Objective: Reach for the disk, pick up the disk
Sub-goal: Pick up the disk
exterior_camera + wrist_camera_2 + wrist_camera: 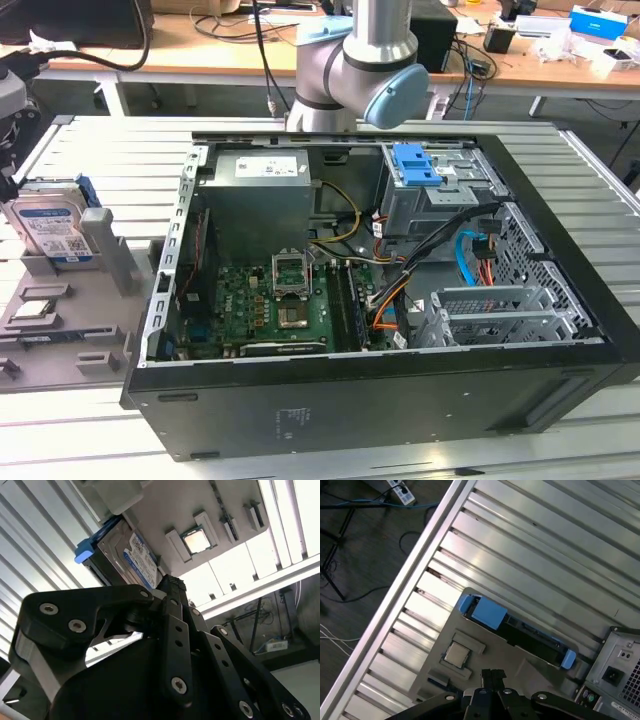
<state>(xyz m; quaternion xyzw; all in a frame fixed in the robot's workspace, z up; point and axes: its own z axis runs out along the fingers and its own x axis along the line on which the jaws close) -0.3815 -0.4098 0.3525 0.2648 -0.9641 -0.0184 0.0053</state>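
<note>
The disk [48,228], silver with a white-and-blue label and blue side rails, stands on edge in a grey holder [105,262] at the exterior view's left. In the first wrist view I look down on the disk's dark top edge [530,636] between its blue rails. My gripper [493,674] hangs above the holder, short of the disk and apart from it. Its black fingers are shut together with nothing between them. The second wrist view has the disk's label [134,555] just beyond my gripper [171,584].
A small square silver chip [456,654] sits in the grey holder beside the disk. The open black computer case [400,290] fills the middle of the slatted metal table [600,190]. The table's edge [400,595] and the floor with cables lie beyond the holder.
</note>
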